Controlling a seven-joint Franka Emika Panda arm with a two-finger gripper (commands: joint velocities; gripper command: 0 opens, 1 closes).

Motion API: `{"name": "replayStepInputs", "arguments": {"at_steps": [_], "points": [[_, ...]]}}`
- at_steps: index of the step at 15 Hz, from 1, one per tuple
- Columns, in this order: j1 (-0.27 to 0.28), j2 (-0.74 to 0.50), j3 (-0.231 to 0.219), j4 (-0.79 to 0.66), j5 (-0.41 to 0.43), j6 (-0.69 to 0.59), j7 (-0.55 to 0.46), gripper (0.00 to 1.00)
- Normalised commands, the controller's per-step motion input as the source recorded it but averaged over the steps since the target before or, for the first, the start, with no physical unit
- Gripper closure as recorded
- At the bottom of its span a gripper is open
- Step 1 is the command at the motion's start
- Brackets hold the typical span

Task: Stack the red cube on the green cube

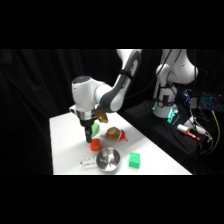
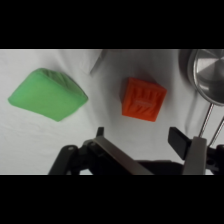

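step: reach for red cube (image 2: 143,98) | gripper (image 2: 142,142) spread, empty, above it | next: lower, pinch, carry to green cube (image 1: 134,160) lower right

No readable text, labels or nos. in either view.
Red cube (image 2: 143,98) top face has raised relief marks, too blurred to read as letters or digits. Cabling and devices by the arm base show small lit spots, no legible markings.
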Motion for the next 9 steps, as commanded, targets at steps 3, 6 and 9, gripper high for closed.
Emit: {"name": "replayStepInputs", "arguments": {"at_steps": [3, 6, 9], "points": [[0.063, 0.24, -0.038, 0.20, 0.148, 0.14, 0.01, 0.00], [0.053, 0.22, -0.033, 0.20, 0.157, 0.11, 0.00, 0.00], [0.036, 0.18, -0.027, 0.17, 0.160, 0.08, -0.02, 0.00]]}}
